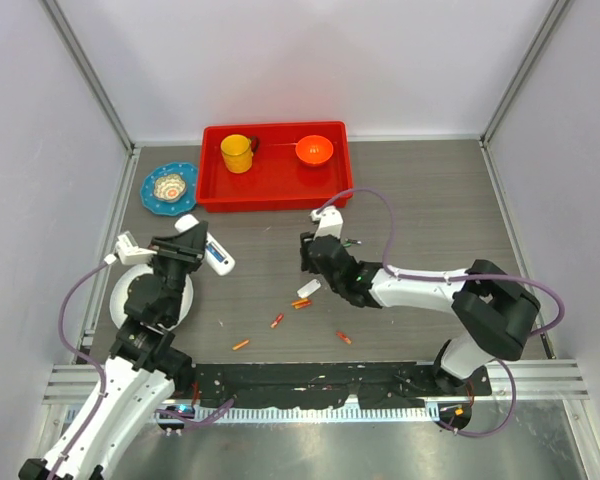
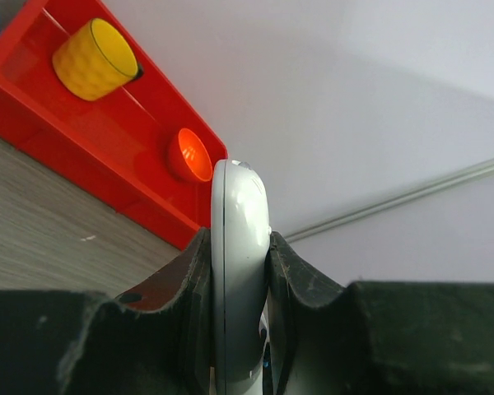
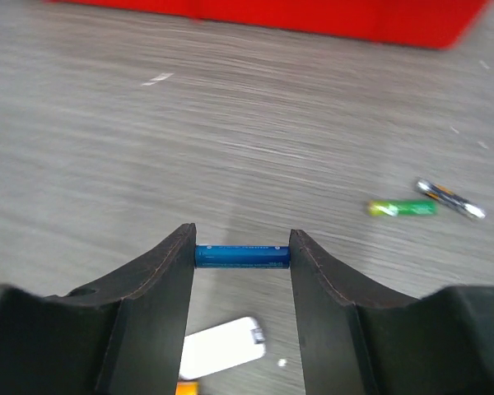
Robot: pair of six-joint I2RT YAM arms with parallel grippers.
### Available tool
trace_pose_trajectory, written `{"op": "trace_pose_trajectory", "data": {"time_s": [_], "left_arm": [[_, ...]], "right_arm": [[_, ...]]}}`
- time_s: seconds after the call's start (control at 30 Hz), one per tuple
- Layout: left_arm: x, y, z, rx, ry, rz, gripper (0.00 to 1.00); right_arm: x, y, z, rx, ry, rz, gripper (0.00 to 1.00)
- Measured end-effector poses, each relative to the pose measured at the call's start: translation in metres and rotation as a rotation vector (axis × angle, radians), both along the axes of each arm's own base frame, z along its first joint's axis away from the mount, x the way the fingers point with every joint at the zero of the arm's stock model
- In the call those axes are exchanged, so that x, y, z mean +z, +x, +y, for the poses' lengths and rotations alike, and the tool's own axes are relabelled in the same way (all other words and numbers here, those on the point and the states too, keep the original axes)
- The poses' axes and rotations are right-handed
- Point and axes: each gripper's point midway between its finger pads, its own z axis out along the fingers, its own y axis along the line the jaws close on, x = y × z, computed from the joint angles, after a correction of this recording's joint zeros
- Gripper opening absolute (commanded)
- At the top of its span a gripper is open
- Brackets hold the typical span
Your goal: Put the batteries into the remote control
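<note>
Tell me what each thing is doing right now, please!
remote control: clamped in the left gripper
blue battery: pinched end to end in the right gripper
white cover: lying loose on the table
orange batteries: scattered flat on the table
yellow cup: upright in the red tray
orange bowl: upright in the tray

L arm (image 1: 115,405) & R arm (image 1: 420,288): white links, black joints, purple cables; fingers (image 3: 156,288) matte black, curved.
</note>
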Motion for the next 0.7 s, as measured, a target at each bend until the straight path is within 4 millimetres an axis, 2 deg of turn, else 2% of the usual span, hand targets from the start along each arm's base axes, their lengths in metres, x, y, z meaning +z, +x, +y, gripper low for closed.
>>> {"op": "trace_pose_trajectory", "data": {"time_s": [0.13, 0.23, 0.3, 0.43, 0.7], "left_arm": [[-0.015, 0.006, -0.017, -0.074, -0.026, 0.009, 0.0], [-0.034, 0.008, -0.032, -0.144, -0.058, 0.03, 0.0], [-0.045, 0.007, -0.039, -0.179, -0.074, 0.045, 0.0], [-0.063, 0.005, -0.048, -0.228, -0.095, 0.067, 0.0], [-0.058, -0.002, -0.059, -0.303, -0.14, 0.023, 0.0]], "right_arm": [[-0.027, 0.016, -0.046, -0.172, 0.019, 0.09, 0.37], [-0.049, 0.017, -0.078, -0.287, 0.016, 0.151, 0.37], [-0.059, 0.014, -0.091, -0.343, 0.013, 0.179, 0.37], [-0.066, 0.01, -0.099, -0.409, 0.019, 0.209, 0.37], [-0.089, 0.008, -0.105, -0.511, -0.036, 0.284, 0.37]]}}
